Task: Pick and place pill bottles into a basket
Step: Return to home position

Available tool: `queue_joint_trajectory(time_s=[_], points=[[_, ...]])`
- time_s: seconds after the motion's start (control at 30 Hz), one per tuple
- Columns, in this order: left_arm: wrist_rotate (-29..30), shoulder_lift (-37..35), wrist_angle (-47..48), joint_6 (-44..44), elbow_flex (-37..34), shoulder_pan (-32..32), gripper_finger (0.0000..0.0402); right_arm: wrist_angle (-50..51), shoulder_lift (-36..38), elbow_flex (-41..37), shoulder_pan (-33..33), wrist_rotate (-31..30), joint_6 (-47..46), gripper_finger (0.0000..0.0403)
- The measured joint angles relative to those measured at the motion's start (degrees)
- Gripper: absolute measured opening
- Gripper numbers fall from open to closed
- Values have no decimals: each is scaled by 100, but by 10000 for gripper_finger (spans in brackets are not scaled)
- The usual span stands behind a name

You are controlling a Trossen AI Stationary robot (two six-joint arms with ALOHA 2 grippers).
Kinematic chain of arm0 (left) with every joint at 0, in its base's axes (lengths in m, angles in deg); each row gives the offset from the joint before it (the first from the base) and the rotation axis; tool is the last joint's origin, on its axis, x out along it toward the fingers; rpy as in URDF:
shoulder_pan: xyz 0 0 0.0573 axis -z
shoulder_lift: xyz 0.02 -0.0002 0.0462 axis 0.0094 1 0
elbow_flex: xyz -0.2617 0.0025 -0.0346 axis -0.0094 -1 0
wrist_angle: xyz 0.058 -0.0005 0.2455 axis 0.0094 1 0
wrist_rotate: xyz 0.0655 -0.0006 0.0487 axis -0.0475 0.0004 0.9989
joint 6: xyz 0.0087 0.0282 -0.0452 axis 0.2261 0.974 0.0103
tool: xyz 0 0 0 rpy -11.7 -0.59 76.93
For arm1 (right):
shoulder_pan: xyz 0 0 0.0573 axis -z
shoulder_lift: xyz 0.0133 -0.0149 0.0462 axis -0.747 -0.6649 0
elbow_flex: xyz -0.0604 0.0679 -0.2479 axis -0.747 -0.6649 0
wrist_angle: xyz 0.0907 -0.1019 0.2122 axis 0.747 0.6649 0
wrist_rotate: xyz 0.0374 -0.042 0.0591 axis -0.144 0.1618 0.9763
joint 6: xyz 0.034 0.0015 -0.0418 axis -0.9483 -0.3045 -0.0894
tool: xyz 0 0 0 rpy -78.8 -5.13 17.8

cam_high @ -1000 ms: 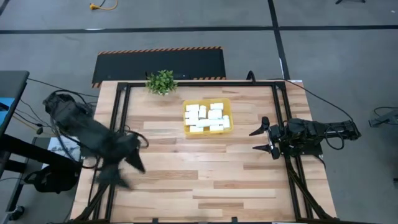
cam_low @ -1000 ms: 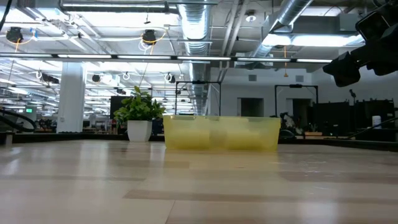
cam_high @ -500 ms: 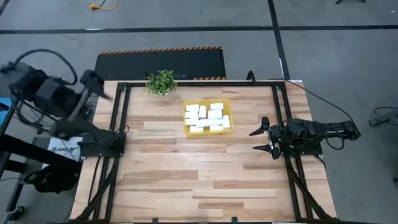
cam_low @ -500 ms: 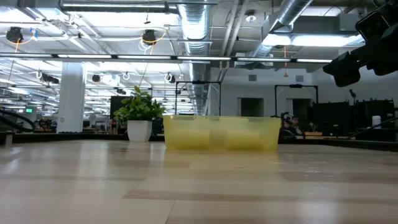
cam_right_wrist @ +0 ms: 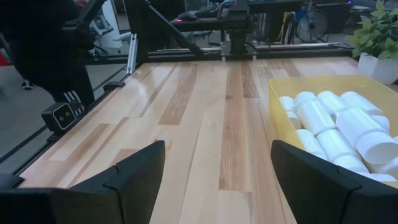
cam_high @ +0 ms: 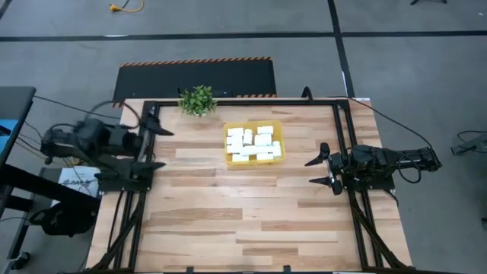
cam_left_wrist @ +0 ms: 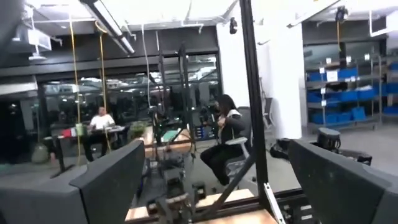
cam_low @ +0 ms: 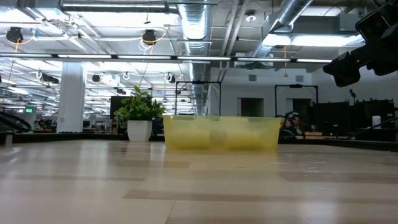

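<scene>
High view: pill bottles (cam_high: 253,141) fill the basket (cam_high: 254,164), midway between the left fingers (cam_high: 156,128) and right fingers (cam_high: 321,156), both pairs spread apart. A careless homing move could knock the plant (cam_high: 198,100) near the left fingers.

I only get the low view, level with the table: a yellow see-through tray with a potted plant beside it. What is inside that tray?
Observer: From above, the shallow translucent yellow plastic basket is packed with small white stubby pill bottles.
Visitor: I see a dark shape at top right. Where is the other arm?
Observer: The left arm is at the left edge of the light wooden table, jaws open and empty.
Visitor: And that dark shape?
Observer: That is the right arm, at the table's right edge, jaws open and pointing towards the basket.
</scene>
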State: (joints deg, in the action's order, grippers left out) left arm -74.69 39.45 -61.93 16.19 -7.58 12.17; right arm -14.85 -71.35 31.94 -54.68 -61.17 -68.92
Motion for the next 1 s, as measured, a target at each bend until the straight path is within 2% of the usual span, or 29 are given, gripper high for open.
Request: queue_joint_trajectory(time_s=[0.13, 0.33, 0.7, 0.87, 1.0], points=[[-298, -403, -853, -386, -1180, -361, 386, 0, 0, -1, 1, 1, 0, 286], [49, -585, -1704, -770, -2322, -817, 386, 0, -2, -2, 0, 2, 0, 286], [-387, -648, -3430, -1445, -3614, -1503, 386, 0, 0, -2, 2, 1, 0, 286], [-397, -1007, -3730, -1698, -4044, -1742, 386, 0, 0, -2, 2, 2, 0, 286], [-466, -1404, -3740, -1524, -4213, -1851, 386, 0, -2, -1, 1, 1, 0, 286]])
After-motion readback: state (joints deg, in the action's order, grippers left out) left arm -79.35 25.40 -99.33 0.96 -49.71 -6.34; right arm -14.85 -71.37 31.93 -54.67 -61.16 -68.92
